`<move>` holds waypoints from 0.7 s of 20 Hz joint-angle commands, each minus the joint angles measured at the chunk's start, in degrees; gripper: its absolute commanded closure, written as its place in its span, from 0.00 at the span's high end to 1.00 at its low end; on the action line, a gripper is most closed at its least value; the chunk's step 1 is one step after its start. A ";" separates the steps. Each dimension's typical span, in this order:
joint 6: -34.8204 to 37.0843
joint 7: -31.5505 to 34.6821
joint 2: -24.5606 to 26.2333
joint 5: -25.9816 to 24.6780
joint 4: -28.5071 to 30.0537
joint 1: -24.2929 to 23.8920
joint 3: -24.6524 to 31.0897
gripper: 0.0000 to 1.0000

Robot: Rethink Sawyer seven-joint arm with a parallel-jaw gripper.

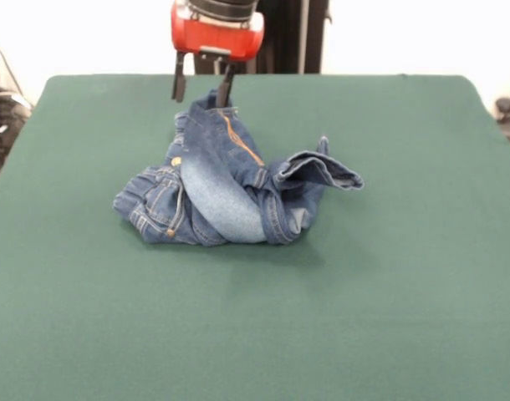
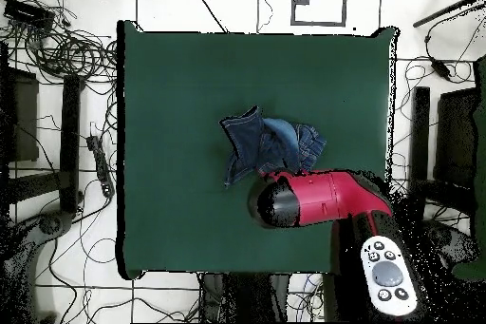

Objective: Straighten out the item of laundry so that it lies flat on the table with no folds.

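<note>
Jeans (image 1: 226, 188) bunched mid-table (image 1: 389, 317), one cuff sticking up; we see gripper (image 1: 202, 87) fingers spread just behind heap's top edge, gripping nothing, likely lining up pinch

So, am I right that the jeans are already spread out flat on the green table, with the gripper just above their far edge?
Not quite: the jeans are not flat. The front view shows them bunched in a crumpled heap, one leg cuff folded over and sticking out. The rest holds: they lie on the green table, and the gripper is just above their far edge.
</note>
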 commanded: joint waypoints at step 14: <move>-9.31 -1.53 7.28 -6.36 2.25 -0.67 6.09 0.00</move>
